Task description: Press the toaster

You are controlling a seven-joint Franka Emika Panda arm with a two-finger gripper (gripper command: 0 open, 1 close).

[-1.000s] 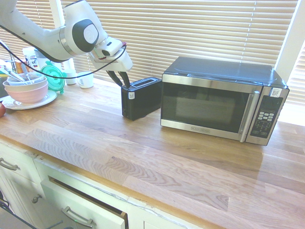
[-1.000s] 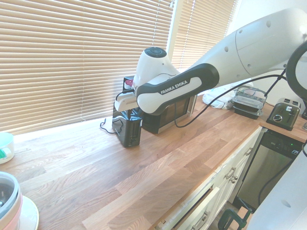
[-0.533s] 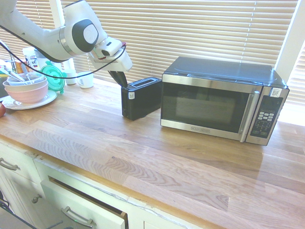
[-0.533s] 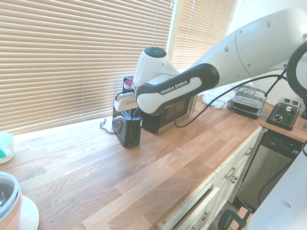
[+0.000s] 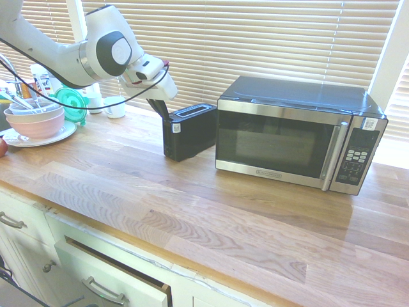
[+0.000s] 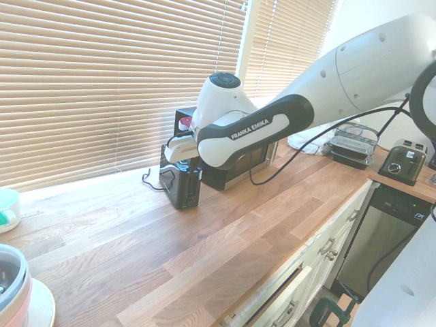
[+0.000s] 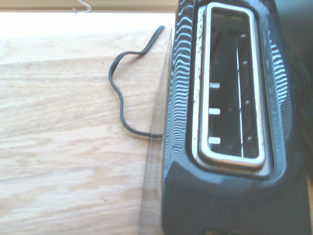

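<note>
The toaster (image 5: 190,131) is a small black box with a long top slot and a white sticker on its near end, standing on the wooden counter just left of the microwave. My gripper (image 5: 163,114) hangs over that sticker end, fingers pointing down and pressed together, tips at the toaster's top edge. From the other side, the gripper (image 6: 181,161) sits directly above the toaster (image 6: 182,185). Looking down at a slant, the wrist view shows the toaster (image 7: 220,147) with its empty slot.
A steel-and-black microwave (image 5: 297,134) stands right against the toaster. Pink bowls on a plate (image 5: 35,121) and a white cup (image 5: 115,106) are at the left. The toaster's black cord (image 7: 120,93) lies on the counter behind it. Window blinds run along the back.
The fingers, wide apart a second ago, have come together. The wrist has tilted a little and the hand has shifted slightly while staying over the toaster's end.
</note>
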